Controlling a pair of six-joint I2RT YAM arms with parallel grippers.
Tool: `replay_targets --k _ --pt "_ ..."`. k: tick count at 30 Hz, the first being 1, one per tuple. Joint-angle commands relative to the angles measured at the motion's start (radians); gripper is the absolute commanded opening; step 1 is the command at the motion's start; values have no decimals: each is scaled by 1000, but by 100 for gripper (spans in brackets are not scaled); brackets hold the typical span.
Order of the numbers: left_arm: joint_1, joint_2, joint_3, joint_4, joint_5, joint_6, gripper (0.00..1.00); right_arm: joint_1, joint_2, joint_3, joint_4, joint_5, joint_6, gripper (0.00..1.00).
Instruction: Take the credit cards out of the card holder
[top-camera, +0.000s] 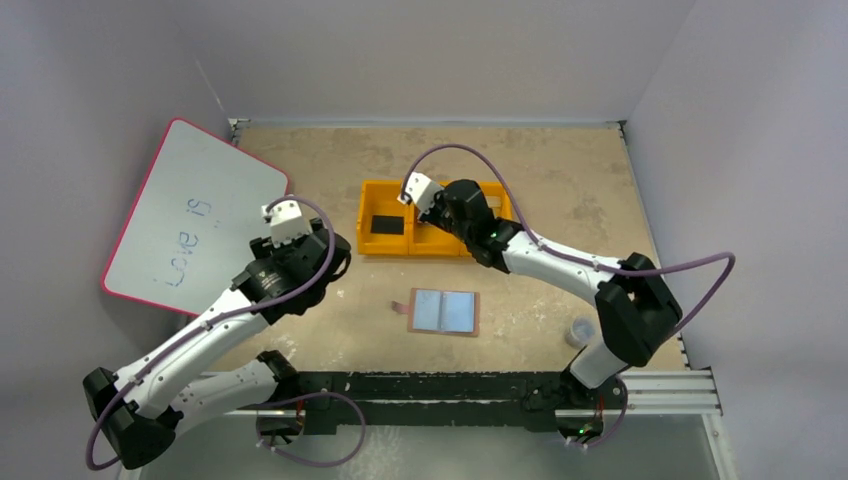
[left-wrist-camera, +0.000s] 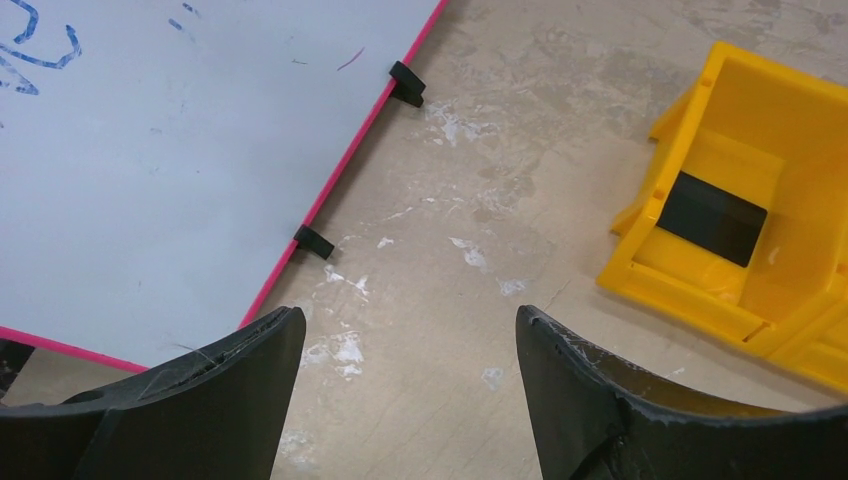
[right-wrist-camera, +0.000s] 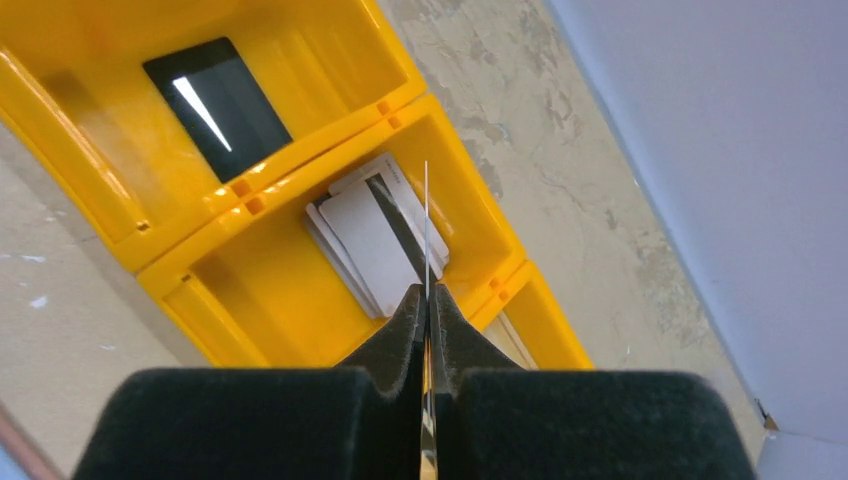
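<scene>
Card holder (top-camera: 445, 312) lies open and flat on the table (left-wrist-camera: 480, 130), pale panels up, tab on its left side, between the two arms and near the front edge. Nothing is touching it. Can't tell from the top view whether any credit cards are left inside.

Right gripper (right-wrist-camera: 426, 298) is clenched on one credit card (right-wrist-camera: 426, 225), seen edge-on as a thin line. It hangs over the middle compartment of the yellow tray (right-wrist-camera: 330, 70), above a loose stack of pale cards (right-wrist-camera: 365, 240). A black card (right-wrist-camera: 215, 105) sits alone in the left compartment.

Left gripper (left-wrist-camera: 410, 325) is released, fingers spread with nothing between them. It hovers over bare table between the whiteboard (left-wrist-camera: 150, 170) and the tray's left end, well apart from the card holder.

Risks:
- The card is pinched at one end and stands vertical, so a drop from this height could land it on edge. It might then lean on the compartment wall or hop over the divider.
- The stack is already skewed, so a card landing on it may slide it further.
- If more cards remain, the card holder is unpinned and likely to skid or fold shut when a card is pulled.

Room: open table all round the card holder. The tray walls are close on both sides of the held card. The whiteboard edge and its black clips crowd the left arm's outer side. A small clear cup (top-camera: 580, 330) sits near the right arm's base.
</scene>
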Motion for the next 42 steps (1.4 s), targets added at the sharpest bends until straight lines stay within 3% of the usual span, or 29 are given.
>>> replay_targets --k 1,7,17,23,28,35,39,42 --pt "6 2 13 -25 -37 -19 77 -37 31 88 -52 -91 -99 0" --pt "4 -43 9 -28 -36 -22 77 -41 181 189 -121 -61 -156 0" --pt "6 -80 -2 14 6 25 77 -44 261 242 -156 -77 -221 0" --pt "5 -71 -2 41 53 60 77 -47 306 207 -102 -46 -343 0" --pt "5 -94 19 -4 -5 26 77 -54 320 171 -10 -52 -412 0" --pt "5 -207 3 6 -23 16 77 -72 379 171 37 -67 -489 4" --pt "6 -221 -6 23 -8 33 77 -83 392 166 68 -81 -510 17" --pt "5 -199 0 17 -9 32 77 -84 397 180 54 -88 -496 18"
